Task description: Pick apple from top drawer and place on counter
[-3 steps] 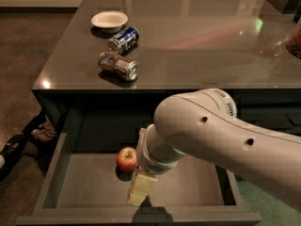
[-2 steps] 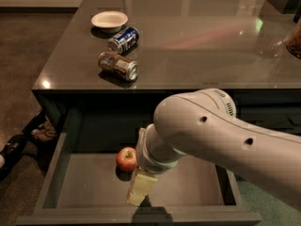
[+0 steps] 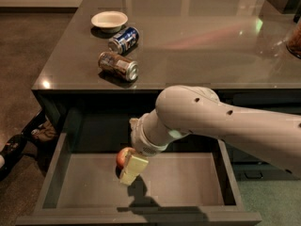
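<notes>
Item count, single view.

- Gripper [image 3: 130, 169]: one, mine, inside the top drawer [image 3: 188, 185], at 11 o'clock from the middle of the drawer floor.
- Top drawer: one, pulled open.
- Apple [image 3: 123, 157]: one, just beside the gripper at 8 o'clock.
- Counter [image 3: 202, 46]: one.
- Soda cans: two, a blue can [image 3: 123, 39] and a brown can [image 3: 117, 66], both on their sides.
- White bowl [image 3: 109, 20]: one, at 11 o'clock from the blue can.

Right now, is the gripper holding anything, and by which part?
Nothing. Gripper sits right beside the small red apple inside the grey-green drawer.

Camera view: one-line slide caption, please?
Gripper at the apple inside the open top drawer, below the counter.
</notes>
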Controlling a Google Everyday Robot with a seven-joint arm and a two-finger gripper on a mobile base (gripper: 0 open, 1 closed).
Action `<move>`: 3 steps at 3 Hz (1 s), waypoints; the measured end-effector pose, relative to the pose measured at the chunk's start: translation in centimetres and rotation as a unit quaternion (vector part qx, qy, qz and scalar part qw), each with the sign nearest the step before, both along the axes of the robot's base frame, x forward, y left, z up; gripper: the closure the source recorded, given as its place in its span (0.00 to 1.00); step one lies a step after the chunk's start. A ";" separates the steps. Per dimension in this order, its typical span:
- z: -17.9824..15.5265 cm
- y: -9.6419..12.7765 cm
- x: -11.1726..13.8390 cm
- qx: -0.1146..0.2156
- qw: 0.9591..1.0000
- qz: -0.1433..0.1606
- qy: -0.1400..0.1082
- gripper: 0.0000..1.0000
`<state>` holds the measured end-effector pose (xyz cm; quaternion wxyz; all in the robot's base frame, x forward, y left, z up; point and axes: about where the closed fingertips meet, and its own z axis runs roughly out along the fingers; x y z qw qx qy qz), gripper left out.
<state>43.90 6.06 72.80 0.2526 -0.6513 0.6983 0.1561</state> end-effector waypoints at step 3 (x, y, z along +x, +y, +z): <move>-3.7 -1.0 1.9 0.029 1.000 -0.011 -0.002 0.00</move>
